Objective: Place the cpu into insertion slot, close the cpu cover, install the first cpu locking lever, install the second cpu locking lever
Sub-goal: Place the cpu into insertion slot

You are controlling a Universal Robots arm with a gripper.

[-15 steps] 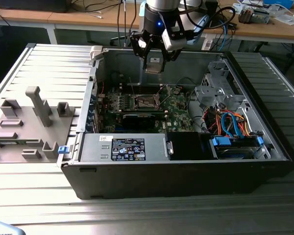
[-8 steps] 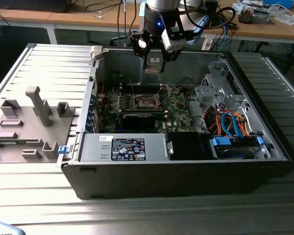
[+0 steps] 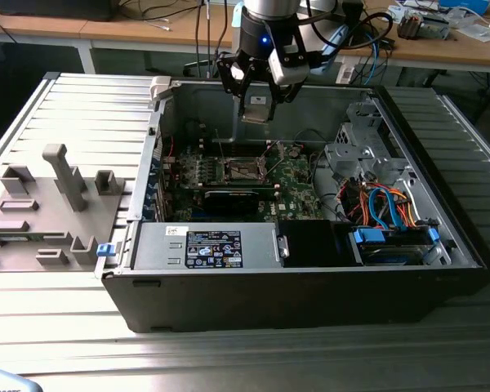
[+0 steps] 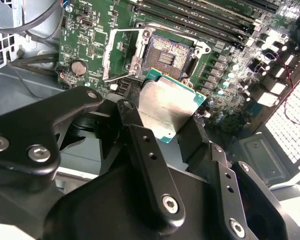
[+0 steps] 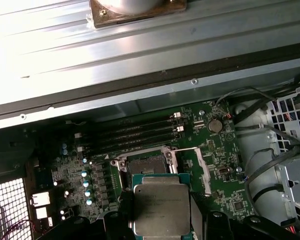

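Computer case (image 3: 294,294) lies open on the slatted metal table (image 3: 229,359), taking up the table's middle. A grey fixture tray (image 3: 33,220) sits at the table's edge on the exterior view's left, just beside the case.

Along the case's near wall I note a silver power supply box (image 3: 155,245). Blue and orange cables (image 3: 384,204) are bundled toward the near corner on the exterior view's right.

Beyond the power supply, a black card (image 3: 229,198) stands on the green board (image 3: 298,184). The slot (image 3: 241,169) lies just past that card, near the board's middle. In the second wrist view the slot (image 4: 170,55) is bare, with its dark contact field exposed. The cover (image 4: 121,52) is swung open on the slot's side toward the coin battery (image 4: 79,66). Long memory slots (image 4: 205,17) run along an adjacent side of the slot.

The gripper (image 3: 256,104) hangs above the board toward the case's far wall. Its black fingers (image 4: 132,117) are closed on two opposite edges of the cpu (image 4: 167,107), and nothing else is in its hold. The chip's grey metal top faces both wrist cameras. The chip is clear of the board and apart from the slot, not seated. I cannot tell how squarely it stands over the slot.

Past the case's far wall stands a wooden desk (image 3: 147,28) with loose cables on it.
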